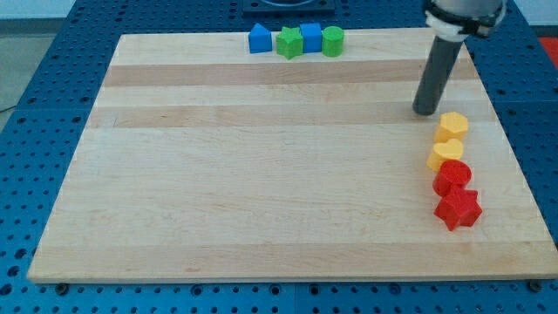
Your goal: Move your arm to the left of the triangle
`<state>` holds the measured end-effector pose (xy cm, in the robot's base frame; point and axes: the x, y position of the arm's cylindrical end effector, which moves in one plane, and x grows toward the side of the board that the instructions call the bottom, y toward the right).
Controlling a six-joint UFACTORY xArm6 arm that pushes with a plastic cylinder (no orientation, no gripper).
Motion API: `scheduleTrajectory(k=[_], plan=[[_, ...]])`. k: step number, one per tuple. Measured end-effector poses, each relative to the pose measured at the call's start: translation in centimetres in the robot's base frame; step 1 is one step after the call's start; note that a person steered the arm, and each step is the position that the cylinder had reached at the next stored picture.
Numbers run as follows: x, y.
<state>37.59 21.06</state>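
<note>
Wooden board (pixel 261 174); my tip (pixel 425 112) just beside yellow hexagon (pixel 452 126).

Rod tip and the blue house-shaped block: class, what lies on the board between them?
In the camera view, three blocks lie between my tip and the blue house-shaped block: a green star, a blue cube and a green cylinder.

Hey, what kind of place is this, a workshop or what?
Probably a robotics lab bench: a wooden board on a blue perforated table, small coloured blocks, and my tip touching the board.
</note>
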Motion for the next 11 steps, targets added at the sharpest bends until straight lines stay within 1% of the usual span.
scheduleTrajectory(k=[1,2,3,4,5,7,8,9,10,11], plan=[[0.7,3.1],[3.4,3.1],[4.8,2.7],[3.8,2.7],[1.9,-1.9],[1.5,-22.8],[-2.5,-32.8],[-8.9,-38.9],[-16.3,-41.9],[-18.5,-41.5]])
